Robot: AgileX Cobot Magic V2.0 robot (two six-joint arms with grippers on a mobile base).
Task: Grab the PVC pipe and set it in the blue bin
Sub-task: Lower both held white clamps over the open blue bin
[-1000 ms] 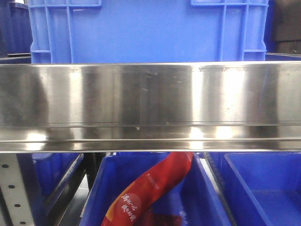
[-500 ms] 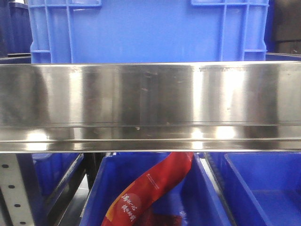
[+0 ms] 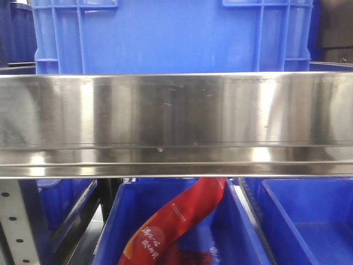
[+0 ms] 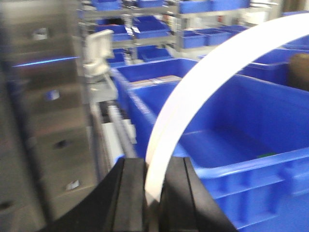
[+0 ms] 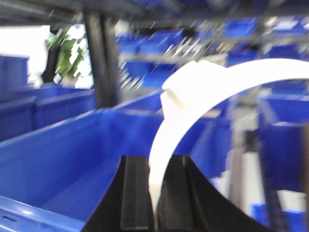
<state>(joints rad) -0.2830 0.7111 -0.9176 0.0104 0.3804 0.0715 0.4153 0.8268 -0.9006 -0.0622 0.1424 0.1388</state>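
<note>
Firstly, left jaws: closed on the PVC pipe (image 4: 193, 92), whose lower end is pinched between the two black fingers (image 4: 130, 193).
Pipe at the left wrist: white and curved, rising from the grip and arcing up to the right until it leaves the picture.
Under that arc: an open blue bin (image 4: 260, 116) just beside the grip, with more blue bins on racks behind it, all blurred.
Right jaws: also closed on white PVC pipe (image 5: 164, 145), clamped between black fingers (image 5: 133, 193).
Pipe at the right wrist: it bends up and to the right, with a thicker white fitting (image 5: 186, 92) on the curve.
One pipe or two: cannot tell from these views.
Beside the right grip: a blue bin (image 5: 58, 154) low on the left, its inner wall visible; the pipe hangs above its rim level rather than lying in it.
Front view: a shiny steel bench (image 3: 176, 121) edge fills the middle band, and neither arm nor pipe shows here.
On the bench: a large blue crate (image 3: 165, 33).
Below the bench: a lower bin (image 3: 242, 232) holding a red packet (image 3: 176, 221) with printed characters, and a further bin (image 3: 309, 221) to its right.
</note>
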